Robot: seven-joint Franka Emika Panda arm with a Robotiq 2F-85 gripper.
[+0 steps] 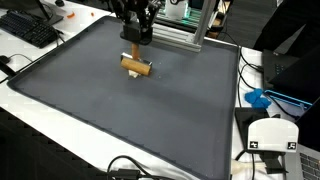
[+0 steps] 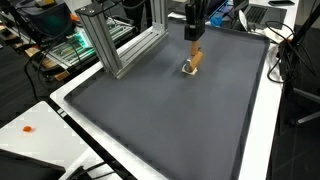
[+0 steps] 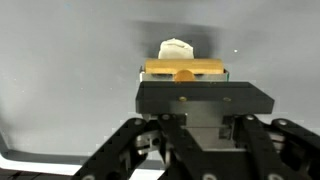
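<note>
A tan wooden roller (image 1: 136, 67) with a handle sits low over a pale piece on the dark grey mat (image 1: 120, 110), near the mat's far edge. My black gripper (image 1: 135, 42) comes down on it from above and is shut on its upper part. The same roller (image 2: 192, 64) hangs under the gripper (image 2: 193, 38) in both exterior views; whether it touches the mat I cannot tell. In the wrist view the gripper (image 3: 185, 78) is mostly hidden by its own black body, with the roller (image 3: 185, 69) showing as an orange-tan bar and a white piece (image 3: 176, 48) beyond it.
An aluminium frame (image 1: 180, 35) (image 2: 115, 42) stands at the mat's far edge, close to the gripper. A keyboard (image 1: 25, 28), a blue object (image 1: 258, 98) and a white device (image 1: 270, 135) lie off the mat. Cables run along the white table edge (image 2: 270, 110).
</note>
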